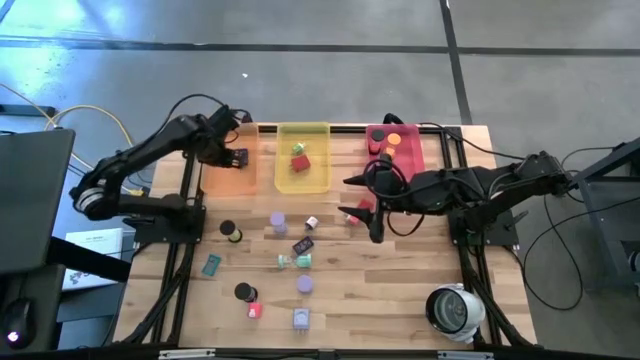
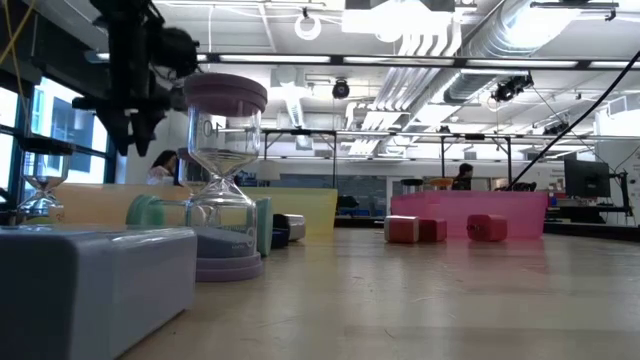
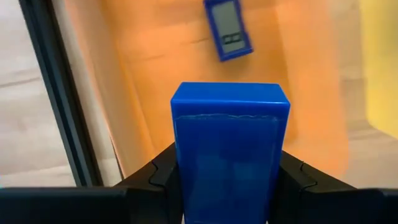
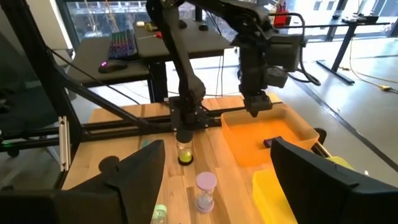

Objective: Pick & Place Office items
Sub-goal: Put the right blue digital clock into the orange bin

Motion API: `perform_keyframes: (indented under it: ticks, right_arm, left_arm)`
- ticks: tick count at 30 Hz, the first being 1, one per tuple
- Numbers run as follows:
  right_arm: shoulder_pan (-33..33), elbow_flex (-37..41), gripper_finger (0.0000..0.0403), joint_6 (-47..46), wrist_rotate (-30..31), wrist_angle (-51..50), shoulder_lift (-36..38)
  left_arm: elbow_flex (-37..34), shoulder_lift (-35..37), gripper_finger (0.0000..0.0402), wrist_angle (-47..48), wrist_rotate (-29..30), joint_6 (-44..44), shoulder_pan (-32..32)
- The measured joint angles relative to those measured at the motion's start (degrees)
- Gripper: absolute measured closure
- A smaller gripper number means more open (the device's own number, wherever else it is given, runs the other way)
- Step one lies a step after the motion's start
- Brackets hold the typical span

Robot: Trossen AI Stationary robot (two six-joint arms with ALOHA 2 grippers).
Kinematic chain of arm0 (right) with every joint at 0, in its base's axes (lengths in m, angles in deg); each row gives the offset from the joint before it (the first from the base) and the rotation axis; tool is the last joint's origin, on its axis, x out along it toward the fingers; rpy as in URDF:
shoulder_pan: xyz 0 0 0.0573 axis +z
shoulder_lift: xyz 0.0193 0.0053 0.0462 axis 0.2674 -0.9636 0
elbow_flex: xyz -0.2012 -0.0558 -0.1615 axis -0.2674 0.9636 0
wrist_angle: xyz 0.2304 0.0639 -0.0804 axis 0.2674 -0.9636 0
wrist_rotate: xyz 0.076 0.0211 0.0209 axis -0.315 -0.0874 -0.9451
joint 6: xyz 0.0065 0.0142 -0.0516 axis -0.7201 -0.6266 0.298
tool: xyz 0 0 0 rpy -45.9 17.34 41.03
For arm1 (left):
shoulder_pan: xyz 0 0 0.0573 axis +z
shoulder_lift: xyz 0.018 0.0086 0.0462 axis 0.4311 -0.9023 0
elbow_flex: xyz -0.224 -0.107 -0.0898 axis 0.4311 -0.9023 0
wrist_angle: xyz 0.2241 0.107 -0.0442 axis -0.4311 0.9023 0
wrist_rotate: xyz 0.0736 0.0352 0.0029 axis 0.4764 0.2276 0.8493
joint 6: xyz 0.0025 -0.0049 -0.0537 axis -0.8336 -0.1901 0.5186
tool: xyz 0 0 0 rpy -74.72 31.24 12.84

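The left gripper (image 3: 227, 186), clamped on a blue block (image 3: 229, 149), hung directly above the orange tray (image 3: 155, 56); the right gripper (image 1: 372, 222) waited, fingers apart.

Three trays stand in a row along the far edge of the bench (image 1: 400, 290), the middle tray (image 1: 303, 157) as landmark. Left tray (image 1: 228, 168): one flat piece (image 3: 228, 28) inside, left hand (image 1: 236, 156) above it gripping a block (image 3: 229, 155). Right tray (image 1: 404, 150): hourglasses inside, right hand (image 1: 362, 203) just before it. Hourglasses (image 1: 294, 260) and small pieces lie scattered before the middle tray.
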Motion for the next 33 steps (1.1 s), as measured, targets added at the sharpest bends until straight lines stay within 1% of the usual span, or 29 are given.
perform_keyframes:
  ticks: [6,11,16,21,33]
  right_arm:
    - [0.0,0.0,0.0121,-1.2,0.0,-1.6,0.0]
    - [0.0,0.0,0.0121,-3.1,0.0,-3.1,0.0]
    - [0.0,0.0,0.0121,-4.6,0.0,-4.0,0.0]
    - [0.0,0.1,0.0121,-4.7,0.0,-4.4,0.0]
    - [0.0,0.1,0.0121,-4.7,0.0,-4.6,0.0]
  left_arm:
    - [-0.2,-7.9,0.0256,-1.0,-0.5,-1.7,5.5]
    - [-0.2,-13.4,0.0256,-2.6,-2.1,-2.1,7.9]
    - [-0.2,-16.6,0.0256,-5.6,-2.1,-2.3,8.3]
    - [-0.2,-19.8,0.0256,-8.0,-3.9,-2.0,8.3]
    - [-0.3,-26.3,0.0251,-8.4,-4.9,-1.4,8.2]
